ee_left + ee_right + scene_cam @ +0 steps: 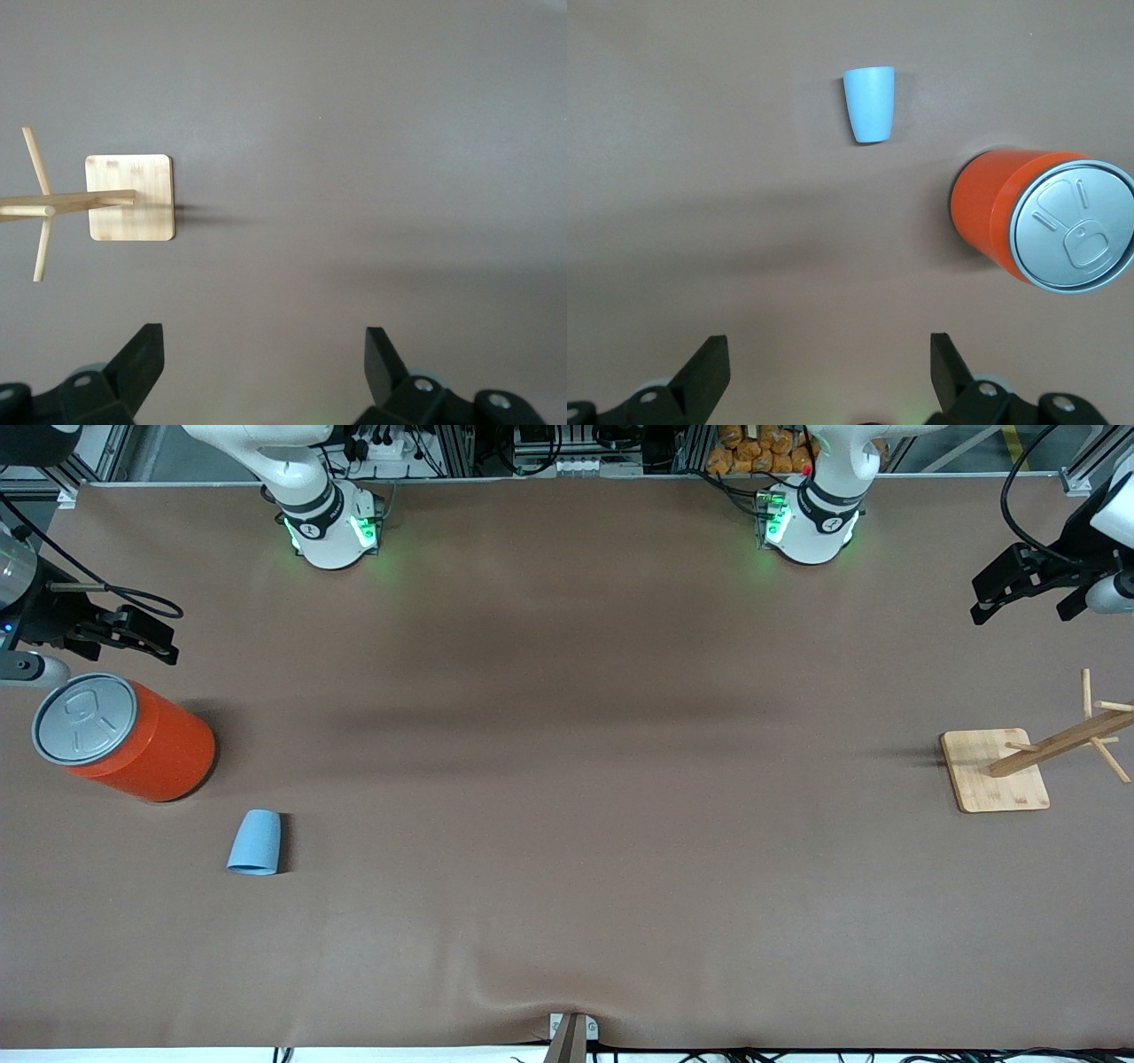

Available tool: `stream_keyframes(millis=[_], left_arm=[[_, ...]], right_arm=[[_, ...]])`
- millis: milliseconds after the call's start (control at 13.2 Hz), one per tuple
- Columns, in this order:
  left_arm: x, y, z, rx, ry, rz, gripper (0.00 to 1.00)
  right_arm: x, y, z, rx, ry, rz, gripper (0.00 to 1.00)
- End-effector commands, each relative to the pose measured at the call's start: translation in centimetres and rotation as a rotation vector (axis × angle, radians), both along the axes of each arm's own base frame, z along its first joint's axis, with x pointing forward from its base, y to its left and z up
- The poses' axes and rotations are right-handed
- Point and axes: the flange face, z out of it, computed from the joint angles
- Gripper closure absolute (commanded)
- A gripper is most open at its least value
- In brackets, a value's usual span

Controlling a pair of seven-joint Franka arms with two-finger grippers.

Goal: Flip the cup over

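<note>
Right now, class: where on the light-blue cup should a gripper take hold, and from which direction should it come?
Probably across the tapered side wall of the cup, near mid-length, coming down from above. It appears to lie on its side, apart from the orange can, so both flanks are free. The right gripper, open above the table near the can, is the closer one.

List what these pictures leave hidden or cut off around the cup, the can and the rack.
- Blue cup: no view shows its inside or which end is open.
- Wooden peg rack: pegs cut off by the frame edge in the front and left wrist views.
- Orange can: its base is hidden by its own body.
- Left claw and right claw: open, lower parts cut off in their wrist views.
</note>
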Motion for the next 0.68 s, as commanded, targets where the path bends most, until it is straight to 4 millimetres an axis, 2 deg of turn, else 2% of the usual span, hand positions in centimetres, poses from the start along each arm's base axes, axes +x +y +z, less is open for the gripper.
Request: stream_keyframes(millis=[0,608], left_arm=[[-0.19,0.03,0.43,0.006,0.014,-0.003,0.00],[0.06,0.24,0.18,0.009,0.020,-0.006,0.00]], right_arm=[[0.29,0.22,0.41,0.010,-0.003,-0.010,0.00],[0.79,0.10,-0.39,0.009,0.008,-0.005,0.00]])
